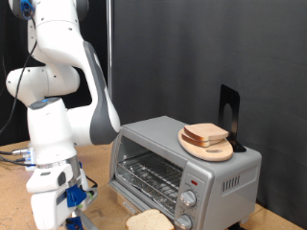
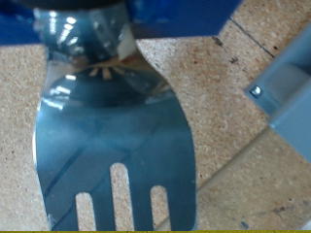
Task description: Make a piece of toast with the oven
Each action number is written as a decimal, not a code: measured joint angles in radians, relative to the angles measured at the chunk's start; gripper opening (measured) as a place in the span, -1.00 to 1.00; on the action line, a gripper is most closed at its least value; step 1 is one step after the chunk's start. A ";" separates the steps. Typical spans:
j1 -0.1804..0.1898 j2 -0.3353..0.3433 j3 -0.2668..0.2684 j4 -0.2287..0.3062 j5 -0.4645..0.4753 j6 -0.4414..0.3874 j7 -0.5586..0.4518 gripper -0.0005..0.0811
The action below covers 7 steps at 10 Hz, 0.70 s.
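At the exterior view's lower left, our gripper [image 1: 75,199] hangs low by the arm's base; the wrist view shows it pinching the handle of a slotted metal spatula [image 2: 115,146] over the tabletop [image 2: 228,116]. We judge the blade should stay flat and low to slide under bread. The piece of toast [image 1: 147,221] lies on the table at about four o'clock from the gripper, near it, before the oven [image 1: 182,163]. Two more slices sit on a wooden plate [image 1: 205,149] atop the oven.

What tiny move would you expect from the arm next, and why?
Probably sliding the spatula toward the bread slice lying before the oven. The gripper hangs low at the exterior view's left, with the blade just above the table.
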 joint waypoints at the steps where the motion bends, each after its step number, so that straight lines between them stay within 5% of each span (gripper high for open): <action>1: 0.000 0.007 0.000 0.007 0.000 0.004 -0.001 -0.09; 7: -0.014 0.030 0.056 0.014 0.014 0.044 -0.041 -0.09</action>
